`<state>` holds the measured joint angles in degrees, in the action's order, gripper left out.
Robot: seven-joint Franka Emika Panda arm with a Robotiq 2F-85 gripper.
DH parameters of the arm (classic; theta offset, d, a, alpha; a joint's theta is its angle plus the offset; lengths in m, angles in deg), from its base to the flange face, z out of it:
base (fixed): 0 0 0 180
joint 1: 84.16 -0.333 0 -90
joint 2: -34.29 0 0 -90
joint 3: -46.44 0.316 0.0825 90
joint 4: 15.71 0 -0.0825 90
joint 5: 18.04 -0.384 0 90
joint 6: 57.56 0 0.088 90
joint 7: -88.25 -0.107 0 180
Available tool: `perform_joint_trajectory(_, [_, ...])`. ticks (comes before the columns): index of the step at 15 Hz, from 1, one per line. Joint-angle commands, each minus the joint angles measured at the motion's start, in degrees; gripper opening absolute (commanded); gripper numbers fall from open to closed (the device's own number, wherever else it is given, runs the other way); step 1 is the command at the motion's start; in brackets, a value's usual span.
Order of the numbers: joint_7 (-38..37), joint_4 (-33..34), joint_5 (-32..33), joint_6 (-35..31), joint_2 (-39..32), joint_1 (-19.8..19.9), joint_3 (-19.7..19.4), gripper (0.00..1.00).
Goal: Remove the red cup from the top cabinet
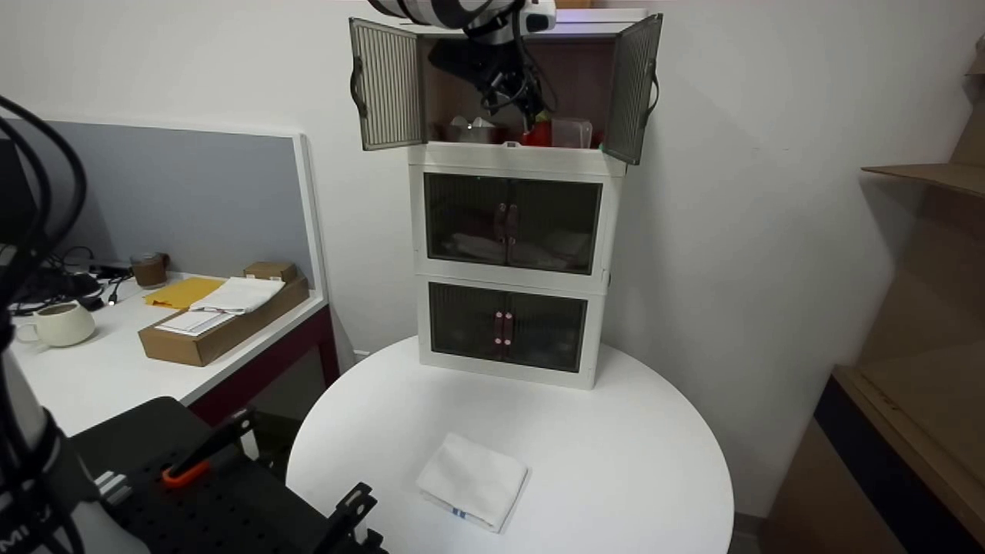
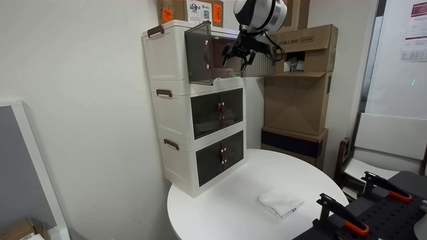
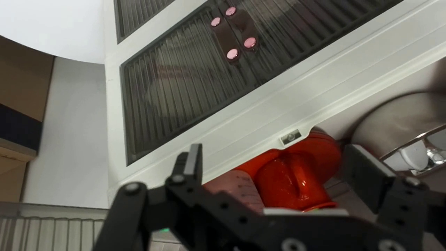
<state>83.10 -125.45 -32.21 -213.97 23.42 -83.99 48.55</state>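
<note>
The red cup [image 3: 285,184] stands in the open top cabinet [image 3: 244,136] in the wrist view, with its handle facing the camera and its rim partly hidden by my gripper. In an exterior view the cup [image 1: 539,135] shows behind the cabinet's front lip [image 1: 515,159]. The cup is hidden in the view where the cabinet's side [image 2: 166,53] shows. My gripper [image 3: 278,164] is open and empty, its fingers wide apart on either side of the cup in the picture. The gripper [image 2: 234,66] is at the cabinet opening, above the lip; I see no contact with the cup.
A clear measuring container [image 3: 240,188] is beside the cup, and a red round dish [image 3: 322,153] is close by. A metal bowl [image 3: 393,122] holds white items. Two open doors [image 1: 391,85] [image 1: 635,88] flank the opening. A folded cloth [image 1: 473,481] lies on the table [image 1: 616,462].
</note>
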Motion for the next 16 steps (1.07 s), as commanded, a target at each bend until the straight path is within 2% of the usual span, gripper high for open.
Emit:
perform_joint_trajectory(1, [-0.59, -0.21, 0.12, -4.19, -0.8, -0.66, 0.35, 1.0])
perform_joint_trajectory(10, [1.93, 3.02, -1.71, -10.05, -3.84, -0.38, 2.9, 1.0])
perform_joint_trajectory(16, [0.87, 7.91, -1.27, -8.15, -7.54, 0.24, 3.09, 1.0])
